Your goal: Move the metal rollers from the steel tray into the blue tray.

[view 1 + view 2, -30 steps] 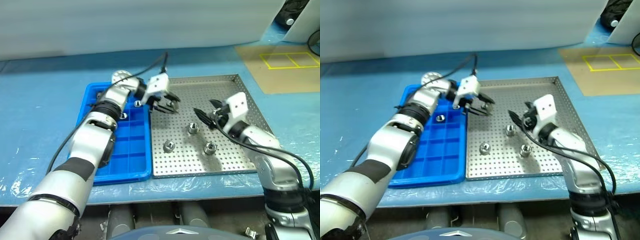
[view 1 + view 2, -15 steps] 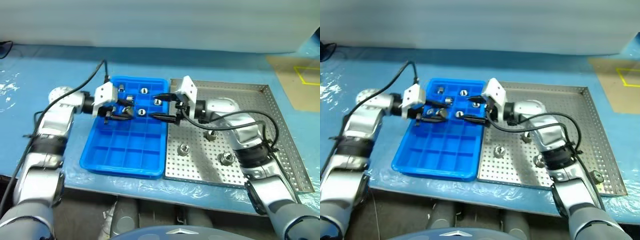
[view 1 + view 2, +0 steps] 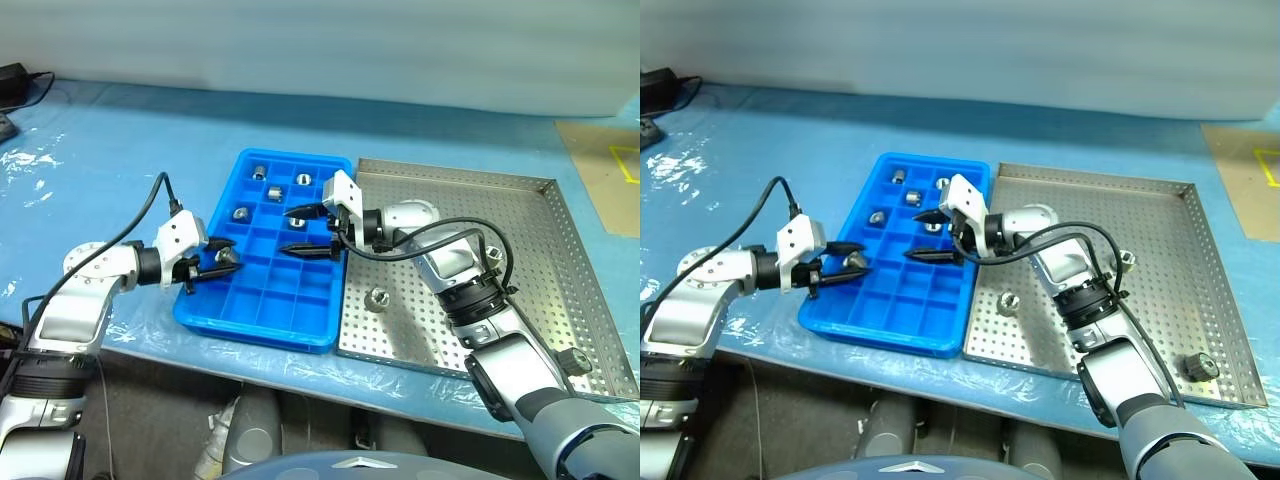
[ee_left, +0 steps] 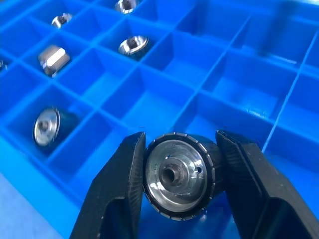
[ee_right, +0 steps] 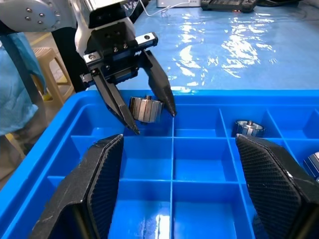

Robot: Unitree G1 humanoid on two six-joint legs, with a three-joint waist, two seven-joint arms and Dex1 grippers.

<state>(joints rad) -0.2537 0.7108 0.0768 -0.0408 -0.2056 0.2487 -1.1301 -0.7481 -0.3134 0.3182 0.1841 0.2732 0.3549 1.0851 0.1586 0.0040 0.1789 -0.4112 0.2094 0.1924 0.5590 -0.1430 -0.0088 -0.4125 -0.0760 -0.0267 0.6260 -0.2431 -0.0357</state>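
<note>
The blue tray [image 3: 252, 333] lies left of the steel tray [image 3: 560, 250]. Several metal rollers [image 3: 273, 192] sit in the blue tray's far compartments. My left gripper [image 3: 215, 263] hovers over that tray's near-left rim, shut on one metal roller [image 4: 177, 174] held on its side between the fingers. My right gripper [image 3: 300, 231] points left over the tray's right columns, open and empty, its fingers [image 5: 99, 189] spread wide. Three more rollers lie on the steel tray, one near its left rim [image 3: 378, 297], one near its middle beside my right arm and one at its near-right corner [image 3: 573, 362].
The trays rest on a table under blue plastic sheet [image 3: 120, 150], whose front edge runs just below them. A black box with a cable [image 3: 14, 78] sits far left. Brown board with yellow tape [image 3: 612, 160] lies at the right.
The camera has swung left. My left gripper has come from the trays' shared edge to the blue tray's near-left rim. My right gripper has swung left from the steel tray over the blue tray.
</note>
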